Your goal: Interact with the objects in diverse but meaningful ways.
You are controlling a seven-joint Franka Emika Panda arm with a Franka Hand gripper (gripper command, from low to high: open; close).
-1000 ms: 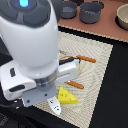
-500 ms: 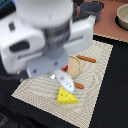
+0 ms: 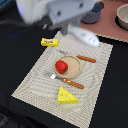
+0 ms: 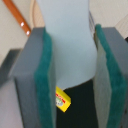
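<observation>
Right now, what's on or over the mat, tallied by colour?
Yellow: 2, block and cheese
Red: 1, tomato
Orange-handled: 2, knife and second utensil
Tan: 1, plate
White: 1, fish, held by the claw
Total: 7

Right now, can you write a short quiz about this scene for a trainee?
1. True or false: the tomato lies on the round plate.
2. In the wrist view, what sits between the pads of the end effector? A. block B. fish C. pot
3. Fill in: the cheese lies on the woven ___.

Key
1. True.
2. B, the fish.
3. mat.
</observation>
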